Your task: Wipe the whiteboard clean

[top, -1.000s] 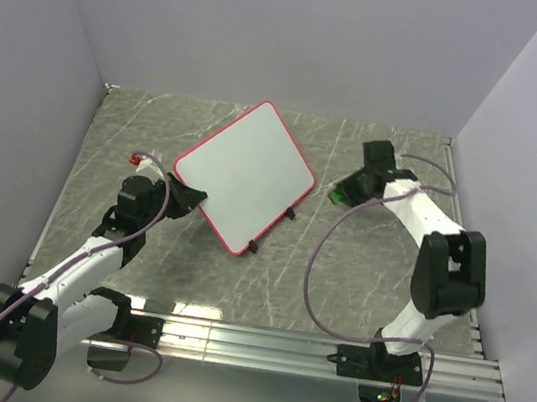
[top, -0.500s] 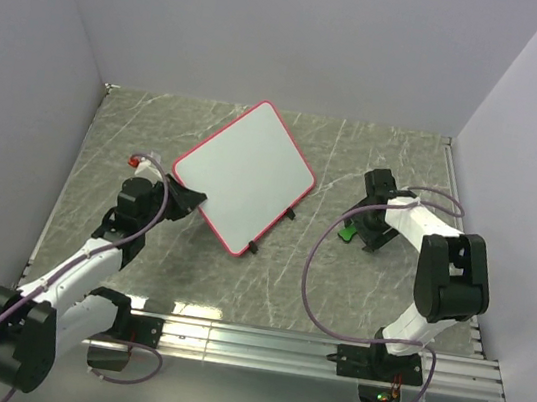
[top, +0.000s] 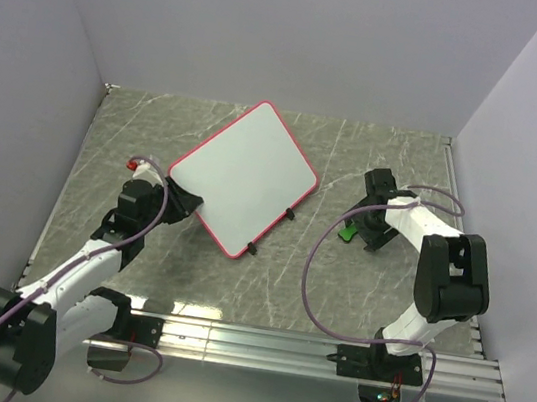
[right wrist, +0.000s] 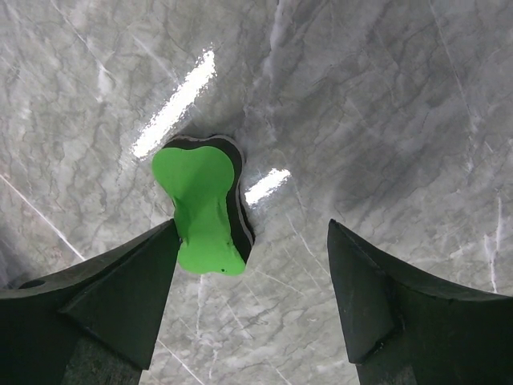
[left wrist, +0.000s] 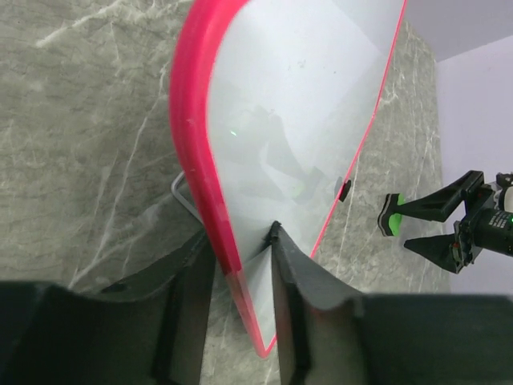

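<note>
**Right gripper** [right wrist: 248,298]: the fingers are spread wide and hold nothing. Between them, toward the 9 o'clock finger, a small green-faced, black-backed eraser block [right wrist: 200,210] lies on the grey marble-patterned table top [right wrist: 385,120]. Its 6 o'clock end is just beside that finger, and whether the two touch cannot be told. In the top view the block [top: 348,232] lies at 3 o'clock of the board, well apart from it.

**Left gripper** [left wrist: 240,293]: the fingers are partly open around the red-pink rim of the large white rounded-corner whiteboard [left wrist: 309,104], one finger to each side. In the top view this gripper [top: 184,201] is at the board's 8 o'clock corner. The whiteboard [top: 243,177] stands tilted at 11 o'clock of the table's centre, with its two black feet along its 5 o'clock edge. No red marks show on the face, only reflections.

**Hazards (judgement):**
- The block lies off-centre between the right fingers. Closing from this position could pinch only its end or push it aside, leaving a skewed, weak hold.
- The board is only straddled, not held, at a single corner of a thin rim. Wiping pressure could make it pivot or slide out of the left fingers.
</note>
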